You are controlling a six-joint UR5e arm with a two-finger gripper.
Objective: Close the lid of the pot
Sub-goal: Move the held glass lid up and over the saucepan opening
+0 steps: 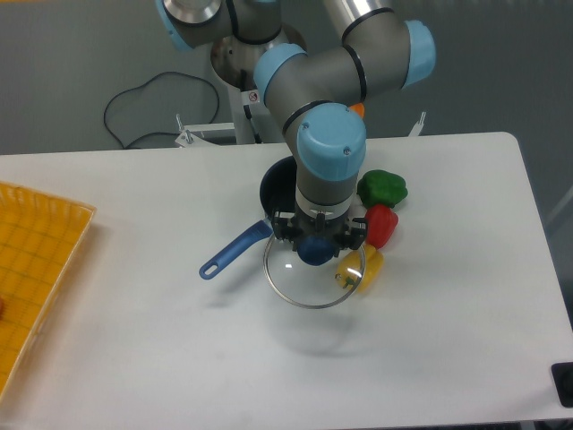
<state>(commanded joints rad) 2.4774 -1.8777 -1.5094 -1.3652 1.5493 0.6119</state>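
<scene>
My gripper (317, 248) is shut on the blue knob of the pot lid (309, 288), a clear glass disc with a thin metal rim. It holds the lid in the air, just in front of the pot. The pot (276, 190) is a small dark blue saucepan, partly hidden behind my wrist. Its lighter blue handle (235, 251) points to the front left. The lid is not on the pot's rim.
A green pepper (383, 187), a red pepper (382, 224) and a yellow pepper (365, 268) lie just right of the pot, the yellow one partly under the lid. A yellow tray (36, 269) sits at the table's left edge. A black cable lies behind the table.
</scene>
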